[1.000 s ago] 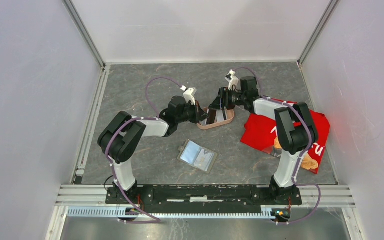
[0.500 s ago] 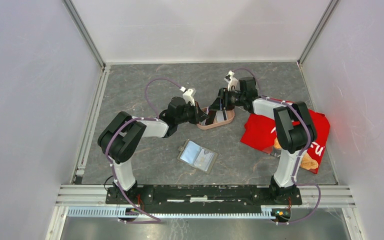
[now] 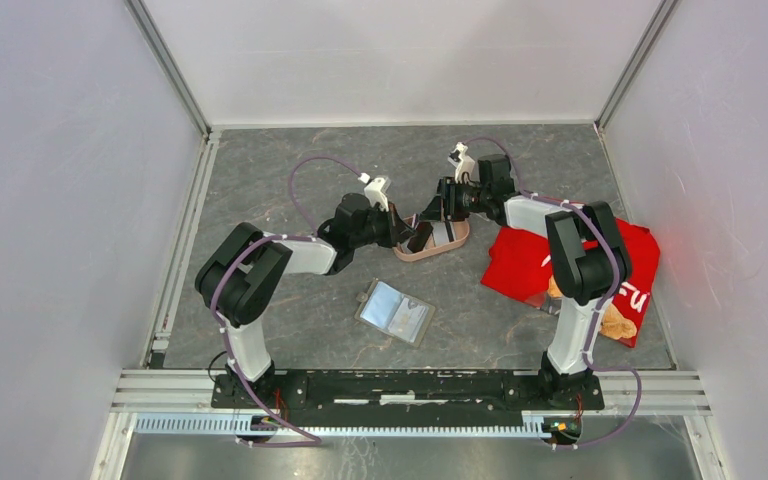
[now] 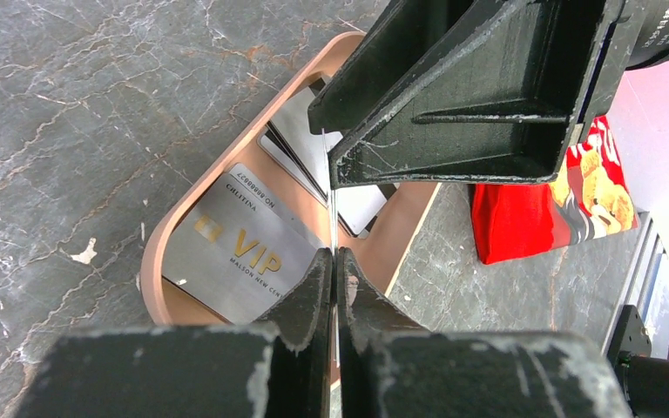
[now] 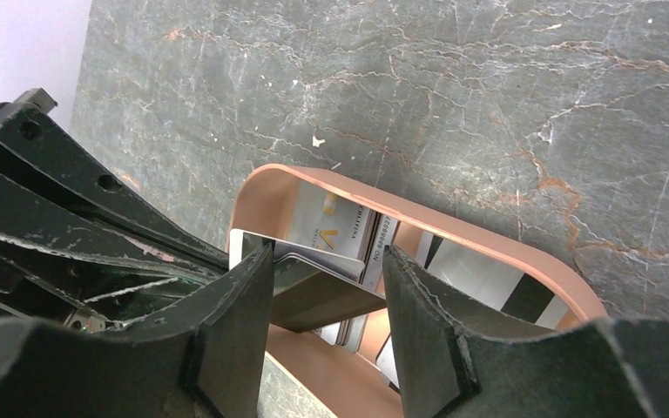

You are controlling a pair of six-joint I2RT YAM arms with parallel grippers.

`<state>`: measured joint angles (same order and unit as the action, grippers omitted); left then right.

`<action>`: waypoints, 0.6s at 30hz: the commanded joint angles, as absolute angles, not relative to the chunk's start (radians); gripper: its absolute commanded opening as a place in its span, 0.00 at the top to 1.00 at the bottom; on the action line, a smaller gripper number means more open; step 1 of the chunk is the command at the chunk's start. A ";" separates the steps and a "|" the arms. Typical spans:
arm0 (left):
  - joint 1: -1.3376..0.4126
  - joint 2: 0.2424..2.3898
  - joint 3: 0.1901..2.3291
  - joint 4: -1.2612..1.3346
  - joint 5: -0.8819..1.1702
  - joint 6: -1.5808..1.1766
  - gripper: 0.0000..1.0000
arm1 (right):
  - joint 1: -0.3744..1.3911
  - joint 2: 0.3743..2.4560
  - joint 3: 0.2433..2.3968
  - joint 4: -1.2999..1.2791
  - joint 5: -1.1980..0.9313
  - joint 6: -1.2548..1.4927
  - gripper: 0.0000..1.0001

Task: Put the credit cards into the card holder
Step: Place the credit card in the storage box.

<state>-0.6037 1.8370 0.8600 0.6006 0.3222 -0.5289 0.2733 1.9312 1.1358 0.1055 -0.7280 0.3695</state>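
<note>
Left gripper (image 4: 335, 258): at the bottom edge, black fingers pressed together on a thin card.
Card (image 4: 334, 209): seen edge-on as a pale line, standing upright out of the fingertips, over the tray.
Right gripper (image 4: 325, 138): large and black across the top, reaching in from the right, tips at the card's upper end; grip impossible to judge here.
Tray (image 4: 152, 252): pink, rounded, lying on the table under both grippers.
VIP card (image 4: 242, 250): silver-grey with gold "VIP" lettering, flat in the tray's near end.
Other cards (image 4: 299, 139): silvery and whitish, overlapping farther in, partly hidden by the fingers.
Snack bag (image 4: 523, 222): red, just right of the tray.
Table (image 4: 70, 113): grey marbled surface.
</note>
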 commanded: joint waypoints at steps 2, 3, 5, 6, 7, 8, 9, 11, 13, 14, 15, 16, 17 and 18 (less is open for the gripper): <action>-0.598 1.810 0.881 0.670 0.341 -0.518 0.96 | 0.264 1.948 1.174 0.077 -0.677 0.309 0.46; -0.599 1.811 0.883 0.670 0.345 -0.518 0.97 | 0.264 1.947 1.176 0.078 -0.686 0.303 0.45; -0.599 1.817 0.886 0.669 0.355 -0.517 0.98 | 0.259 1.936 1.169 0.116 -0.723 0.318 0.41; -0.599 1.819 0.889 0.668 0.360 -0.517 0.98 | 0.255 1.927 1.161 0.150 -0.746 0.338 0.38; -0.598 1.823 0.892 0.669 0.364 -0.517 0.98 | 0.253 1.919 1.155 0.180 -0.763 0.353 0.36; -0.598 1.826 0.895 0.669 0.367 -0.517 0.98 | 0.253 1.914 1.151 0.198 -0.784 0.368 0.33; -0.599 1.828 0.897 0.666 0.371 -0.517 0.98 | 0.253 1.911 1.148 0.222 -0.797 0.380 0.31; -0.599 1.830 0.899 0.667 0.377 -0.517 0.98 | 0.253 1.912 1.134 0.270 -0.831 0.424 0.29; -0.598 1.831 0.899 0.667 0.378 -0.517 0.98 | 0.252 1.921 1.132 0.291 -0.851 0.447 0.28; -0.599 1.832 0.899 0.667 0.379 -0.517 0.98 | 0.252 1.926 1.131 0.297 -0.856 0.453 0.28; -0.598 1.831 0.899 0.667 0.380 -0.517 0.98 | 0.253 1.931 1.131 0.298 -0.859 0.458 0.29; -0.599 1.831 0.899 0.669 0.380 -0.517 0.98 | 0.253 1.935 1.132 0.295 -0.859 0.459 0.29; -0.598 1.832 0.899 0.669 0.380 -0.517 0.98 | 0.253 1.939 1.134 0.293 -0.859 0.459 0.29; -0.599 1.831 0.899 0.670 0.380 -0.517 0.98 | 0.254 1.941 1.135 0.291 -0.860 0.459 0.30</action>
<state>-0.5987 1.8374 0.8684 0.6102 0.3500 -0.5293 0.2523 1.9312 1.1393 0.2317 -0.8192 0.4294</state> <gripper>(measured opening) 0.043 0.712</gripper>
